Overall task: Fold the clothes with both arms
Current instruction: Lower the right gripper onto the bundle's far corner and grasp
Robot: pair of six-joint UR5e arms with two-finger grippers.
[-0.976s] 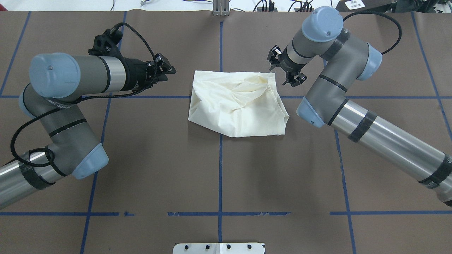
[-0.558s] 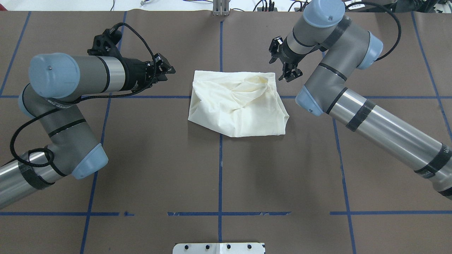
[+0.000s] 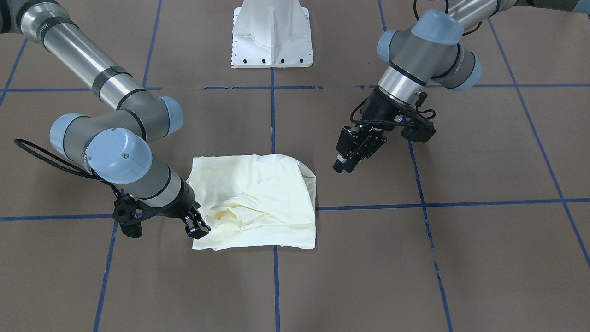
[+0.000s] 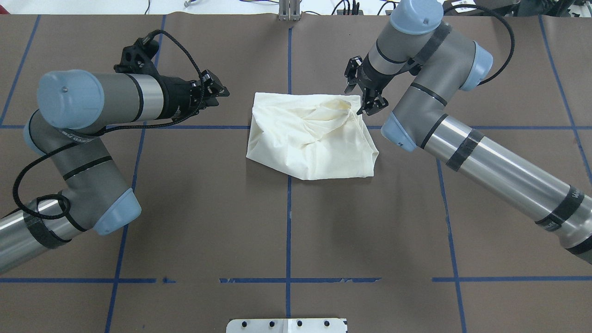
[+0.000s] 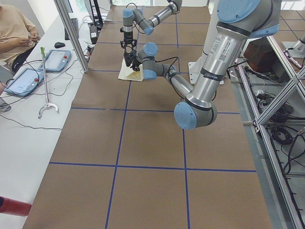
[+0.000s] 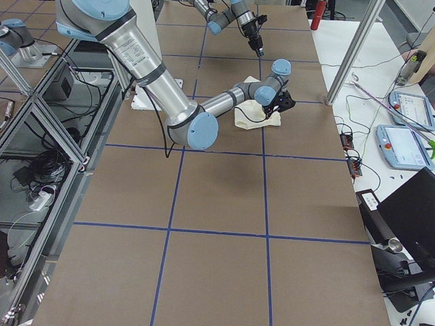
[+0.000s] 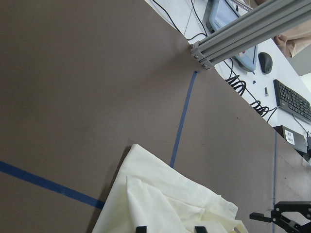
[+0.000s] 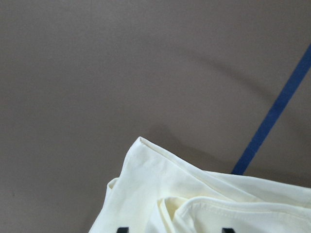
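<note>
Now, step in hand: I judge that I am lining up a pinch on one corner of the T-shirt, ready for another fold.
T-shirt (image 4: 310, 138): a rumpled, partly folded bundle at the middle of the brown table (image 4: 208, 208). It lies across the centre blue tape line (image 4: 288, 222), plain cream side up, with no print showing.
Right gripper (image 4: 370, 107): my fingers are spread and hold nothing. My wrist camera shows both tips apart with the far right corner (image 8: 143, 148) just ahead of them. I hang low over that corner because it is a free edge a finger can slip under. I cannot tell whether a tip touches the cloth.
Left gripper (image 4: 224, 91): my fingers are parted here too and grip nothing. It sits off the shirt's far left side, near the cloth but clear of it, pointing towards it. I judge it waits there to take the matching corner.
Why two arms: lifting both far corners together should keep the fold line straight.
Risk: several layers meet at that corner, so a pinch may catch only the top one.
</note>
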